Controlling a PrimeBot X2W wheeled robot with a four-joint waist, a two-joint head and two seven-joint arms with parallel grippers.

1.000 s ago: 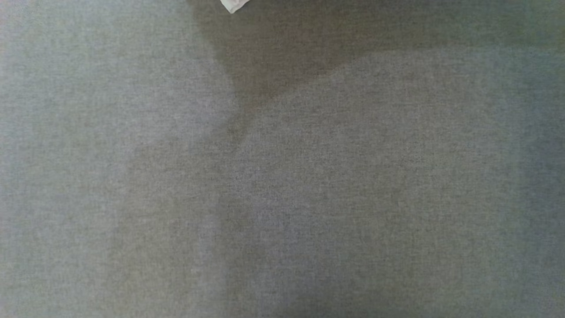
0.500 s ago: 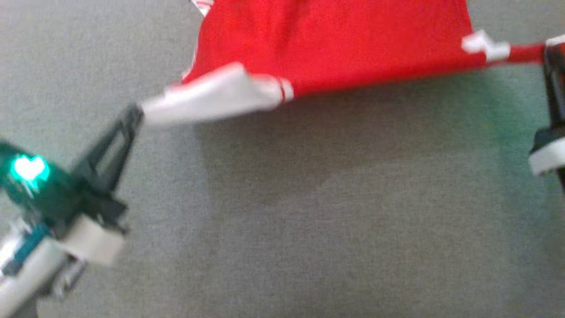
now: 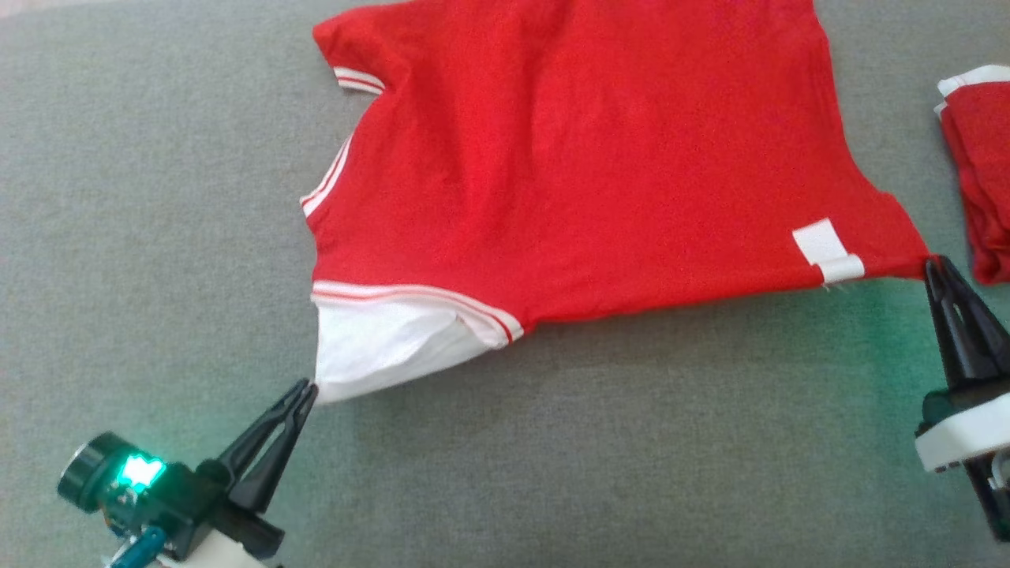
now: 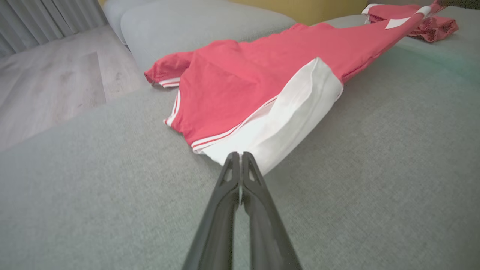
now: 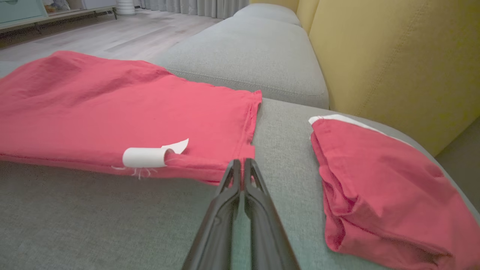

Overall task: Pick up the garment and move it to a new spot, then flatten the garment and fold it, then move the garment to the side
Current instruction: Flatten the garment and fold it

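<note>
red shirt (image 3: 568, 173) lies on the grey couch (image 3: 631, 442), stretched sideways between the left gripper (image 3: 309, 389) clamped on its white corner and the right gripper (image 3: 933, 263) clamped on a red corner, rest spread out ahead

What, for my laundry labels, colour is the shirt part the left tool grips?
White panel, edged by red stripes; clearest in left wrist view.

so it's a grey sofa seat (image 3: 158, 237), and there's a folded red pile (image 3: 978, 173) with a bit of white showing, sitting by the seat edge next to the yellow backrest (image 5: 393, 56). Off the other side you get another grey cushion (image 5: 262, 45), pale wood floor (image 4: 48, 86), grey curtains (image 5: 195, 6) and a teal cabinet (image 5: 18, 9)
</note>
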